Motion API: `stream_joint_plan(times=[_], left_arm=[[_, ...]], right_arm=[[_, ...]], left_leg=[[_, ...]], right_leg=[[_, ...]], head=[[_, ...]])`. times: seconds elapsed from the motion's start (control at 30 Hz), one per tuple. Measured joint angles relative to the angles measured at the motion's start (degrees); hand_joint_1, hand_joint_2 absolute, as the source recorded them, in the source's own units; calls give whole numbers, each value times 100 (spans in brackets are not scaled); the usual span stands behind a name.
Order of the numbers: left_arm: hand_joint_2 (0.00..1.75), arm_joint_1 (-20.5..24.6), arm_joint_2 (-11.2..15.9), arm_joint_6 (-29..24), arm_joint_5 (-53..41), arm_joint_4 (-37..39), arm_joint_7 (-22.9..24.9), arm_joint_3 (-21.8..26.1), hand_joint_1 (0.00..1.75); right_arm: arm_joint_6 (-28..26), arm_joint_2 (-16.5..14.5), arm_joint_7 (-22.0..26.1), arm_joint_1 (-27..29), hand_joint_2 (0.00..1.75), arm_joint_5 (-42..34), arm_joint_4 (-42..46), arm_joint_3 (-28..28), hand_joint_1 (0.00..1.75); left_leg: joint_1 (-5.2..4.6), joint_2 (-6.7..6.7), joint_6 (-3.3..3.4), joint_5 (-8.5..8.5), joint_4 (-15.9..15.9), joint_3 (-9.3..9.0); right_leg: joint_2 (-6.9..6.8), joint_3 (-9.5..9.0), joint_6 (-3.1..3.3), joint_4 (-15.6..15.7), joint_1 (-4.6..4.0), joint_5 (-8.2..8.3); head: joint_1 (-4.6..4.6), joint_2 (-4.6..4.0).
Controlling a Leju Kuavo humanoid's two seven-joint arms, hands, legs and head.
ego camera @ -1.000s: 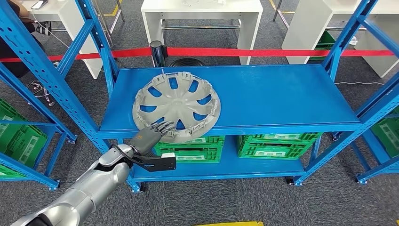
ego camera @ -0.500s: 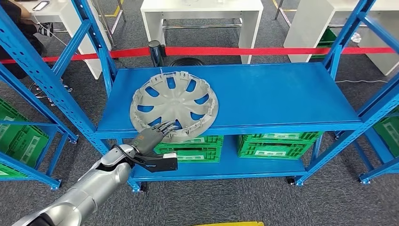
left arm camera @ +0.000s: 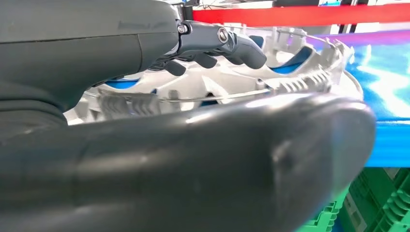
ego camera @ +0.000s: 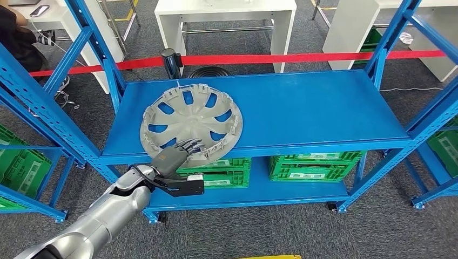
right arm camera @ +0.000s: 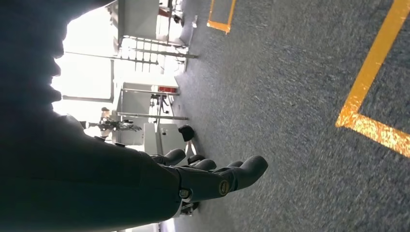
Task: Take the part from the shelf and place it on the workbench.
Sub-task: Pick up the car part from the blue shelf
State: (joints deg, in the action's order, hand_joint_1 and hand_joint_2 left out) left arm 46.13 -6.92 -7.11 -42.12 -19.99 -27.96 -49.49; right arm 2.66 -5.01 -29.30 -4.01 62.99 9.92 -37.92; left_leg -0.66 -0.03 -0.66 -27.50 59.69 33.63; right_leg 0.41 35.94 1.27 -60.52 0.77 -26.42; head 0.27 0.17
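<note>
- While the wheel cover (ego camera: 190, 123) lay flat on the blue shelf (ego camera: 302, 113), the left hand (ego camera: 174, 155) had its fingers (left arm camera: 222, 44) over the near rim and its thumb under, not yet squeezed shut.
- The right hand (right arm camera: 212, 179) hung open, far off.

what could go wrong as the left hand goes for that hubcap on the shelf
1. The left hand has fingers over the hubcap rim and its thumb below the shelf edge, so closing may pinch the shelf lip rather than the part.
2. The hubcap overhangs the front edge; a nudge might tip it toward the floor.
3. One hand on one side of a wide part: it may swing or slip when lifted.
</note>
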Motion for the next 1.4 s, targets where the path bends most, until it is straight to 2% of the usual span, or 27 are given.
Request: stream_joint_plan(times=[0.1, 0.4, 0.57, 0.7, 1.4], left_arm=[[0, -5, 1, -3, 2, 4, 4, -2, 0], [0, -6, 10, -1, 11, 8, 1, -19, 0], [0, -6, 10, 2, 15, 8, 0, -25, 0], [175, -6, 10, 42, 25, 11, 32, -27, 0], [175, -7, 50, -58, 114, 67, 310, -91, 0]], right_arm=[[0, 3, -1, 3, 175, 2, 0, -1, 0], [1, 1, 2, -1, 175, 21, 0, -4, 0], [4, 1, 6, -1, 175, 27, 0, -4, 0], [3, 1, 5, -2, 175, 31, 0, -4, 0], [5, 1, 15, -2, 175, 129, 0, -4, 0]], left_leg=[[-8, -9, -79, 40, -77, -25], [-16, -22, 15, 41, -73, -19], [-18, -22, 24, 40, -73, -19], [-18, -22, 24, 40, -73, -19], [-17, -21, 29, 43, -74, -20]], right_leg=[[-10, 0, -4, 15, -6, 7], [-17, -58, -95, 124, 5, 66], [-17, -63, -110, 137, 6, 73], [-17, -62, -111, 137, 5, 74], [-17, -62, -111, 135, 4, 74]], head=[[2, 0], [-1, 0], [-1, 0], [-1, 0], [-1, 0]])
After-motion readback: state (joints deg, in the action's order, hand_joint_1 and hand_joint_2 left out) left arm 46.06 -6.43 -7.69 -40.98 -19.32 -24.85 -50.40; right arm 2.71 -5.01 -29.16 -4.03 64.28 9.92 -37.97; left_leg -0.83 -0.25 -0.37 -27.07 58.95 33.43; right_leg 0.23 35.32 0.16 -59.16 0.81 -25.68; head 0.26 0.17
